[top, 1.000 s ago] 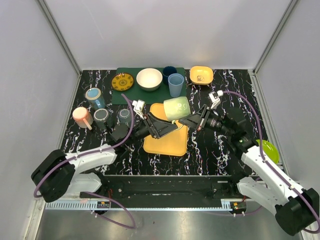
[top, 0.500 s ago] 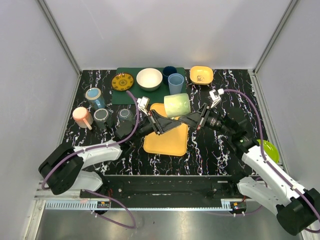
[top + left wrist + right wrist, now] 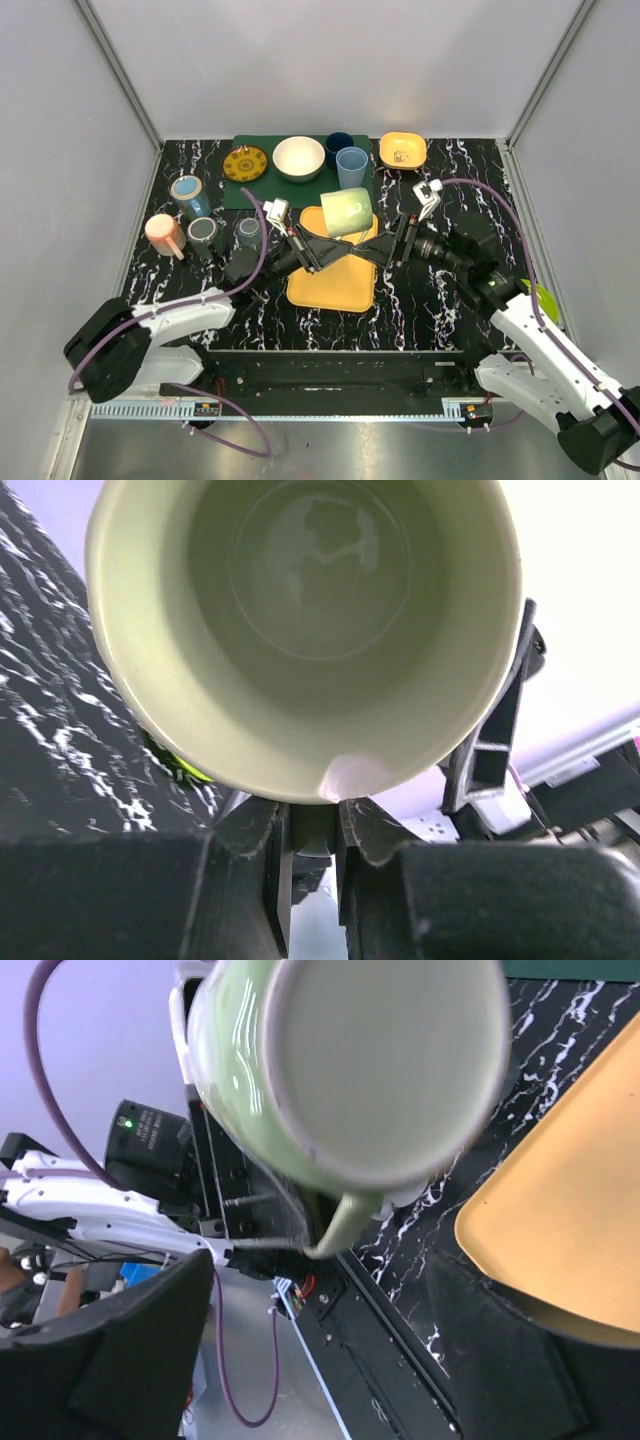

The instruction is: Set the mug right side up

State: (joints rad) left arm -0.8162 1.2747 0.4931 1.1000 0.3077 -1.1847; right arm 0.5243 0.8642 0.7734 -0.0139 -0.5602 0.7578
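Right now, holding the mug [image 3: 348,213] up in the air over the 12 o'clock end of the tray [image 3: 330,288], not touching it. Tipped on its side, not upright and not upside down. Long way running about 9 o'clock to 3 o'clock in the top view, with the mouth to the 9 o'clock side and the bottom to the 3 o'clock side. Handle [image 3: 338,1222] sticking out at 6 o'clock under the body in the right wrist view.

Pinched by the left gripper [image 3: 314,830], with its fingers closed tight on the handle, just below the rim at 6 o'clock in the left wrist view. Right gripper [image 3: 378,248] near the mug, at about 4 o'clock from it, with its fingers spread wide and holding nothing.

From the left wrist: looking straight into the round mouth, down to the shiny inside bottom. Hides the outside bottom.

From the right wrist: only the flat pale bottom, some green side and the handle. Nothing of the inside. Also the left arm behind the mug, and the tray's edge at 4 o'clock.

From the top: both arms meeting over the black table [image 3: 440,300], with a white bowl [image 3: 298,157] and a blue cup [image 3: 351,168] at 12 o'clock past the mug.
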